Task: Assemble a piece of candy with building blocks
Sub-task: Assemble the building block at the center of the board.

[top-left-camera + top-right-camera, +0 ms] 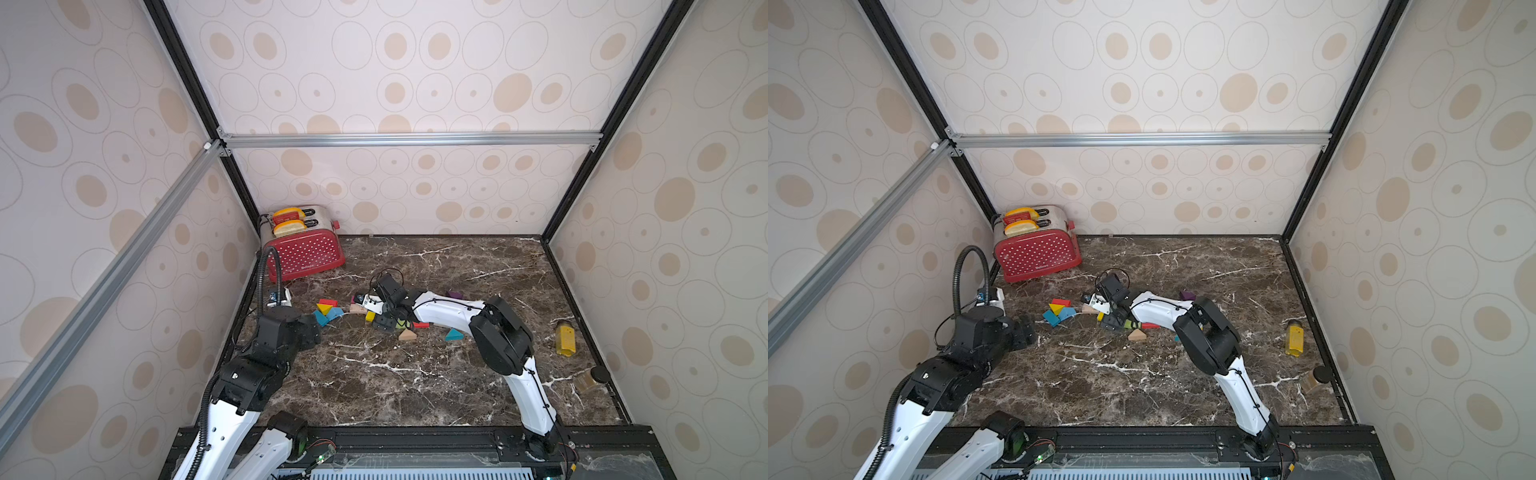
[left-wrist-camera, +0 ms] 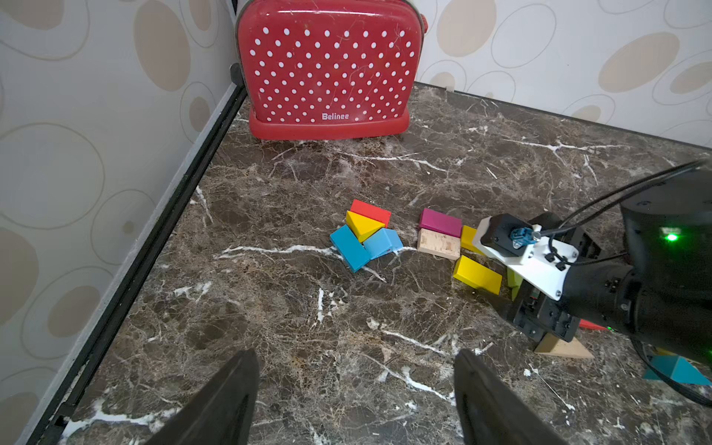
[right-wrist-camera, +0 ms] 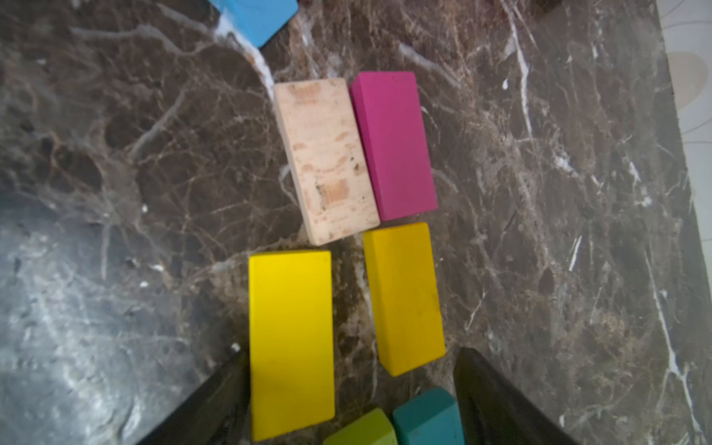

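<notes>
Four flat bricks mid-tabletop (image 1: 415, 382), a yellow pair (image 3: 291, 343), bare-wood brick (image 3: 327, 160) and pink brick (image 3: 393, 144), lie with long axes parallel, pointing away from the right pincer (image 3: 351, 351), which is wide open and grips nothing. The left wrist view shows the red-yellow-blue cluster (image 2: 364, 235) whole, beyond the agape, empty left pincer (image 2: 356, 352); the right wrist view catches only a blue corner of it.

Toaster (image 2: 327, 69) recorded as red, white-dotted; table (image 2: 346, 327) as brown, white-veined. Beside the bare-wood brick (image 3: 327, 162): pink brick (image 3: 393, 142), yellow brick (image 3: 402, 296).

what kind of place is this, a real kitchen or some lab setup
Probably a robot test cell, not a real kitchen: an aluminium frame with patterned wall panels boxes in a marble-look tabletop holding a polka-dot toaster and scattered building blocks.
</notes>
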Robot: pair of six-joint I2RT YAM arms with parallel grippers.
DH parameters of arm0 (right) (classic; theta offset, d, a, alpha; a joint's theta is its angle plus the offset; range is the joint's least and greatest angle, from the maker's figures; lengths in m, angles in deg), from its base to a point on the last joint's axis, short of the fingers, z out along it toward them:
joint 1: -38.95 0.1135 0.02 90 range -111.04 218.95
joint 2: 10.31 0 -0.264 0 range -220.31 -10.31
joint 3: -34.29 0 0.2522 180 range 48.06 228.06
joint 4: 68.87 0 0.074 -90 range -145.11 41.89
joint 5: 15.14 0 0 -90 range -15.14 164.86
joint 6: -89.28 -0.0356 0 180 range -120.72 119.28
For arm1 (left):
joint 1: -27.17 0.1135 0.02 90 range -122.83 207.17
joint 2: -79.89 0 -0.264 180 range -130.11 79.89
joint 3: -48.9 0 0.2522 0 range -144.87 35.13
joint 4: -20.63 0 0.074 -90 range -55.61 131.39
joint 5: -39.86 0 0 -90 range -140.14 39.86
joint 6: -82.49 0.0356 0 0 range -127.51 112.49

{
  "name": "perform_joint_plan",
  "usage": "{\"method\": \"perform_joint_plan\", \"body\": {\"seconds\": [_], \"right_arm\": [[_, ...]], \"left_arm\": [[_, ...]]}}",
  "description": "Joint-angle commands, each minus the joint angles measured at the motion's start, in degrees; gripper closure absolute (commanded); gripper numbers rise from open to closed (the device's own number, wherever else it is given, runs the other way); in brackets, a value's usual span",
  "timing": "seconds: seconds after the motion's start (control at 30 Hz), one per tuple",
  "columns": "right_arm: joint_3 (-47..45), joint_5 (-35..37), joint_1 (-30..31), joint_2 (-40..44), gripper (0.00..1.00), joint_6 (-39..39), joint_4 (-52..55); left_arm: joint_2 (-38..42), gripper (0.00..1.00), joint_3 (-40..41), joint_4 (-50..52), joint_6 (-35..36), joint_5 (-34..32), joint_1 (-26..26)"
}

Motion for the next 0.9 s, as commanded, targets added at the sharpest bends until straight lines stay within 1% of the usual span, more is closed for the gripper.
{"method": "perform_joint_plan", "body": {"seconds": [0.0,0.23,0.53,0.67,0.87], "right_arm": [[1.9,0.8,0.2,-2.1,0.14,-0.1,1.6],[3.6,1.2,0.2,-3.0,0.14,-0.2,1.9],[3.1,1.4,-0.3,-3.3,0.14,-0.3,1.6],[3.4,1.3,-0.5,-3.1,0.14,-1.0,1.4],[4.6,1.3,-0.9,-4.2,0.14,-0.3,2.2]], "left_arm": [[0.0,0.19,-0.1,1.0,1.3,-0.3,0.3],[0.0,0.18,0.0,1.0,1.3,-0.4,0.2],[-0.6,0.16,0.1,1.0,1.4,0.0,0.2],[-1.1,0.16,-0.2,1.5,1.2,-1.3,0.2],[-1.3,0.15,0.1,1.2,1.3,-0.4,0.2]]}}
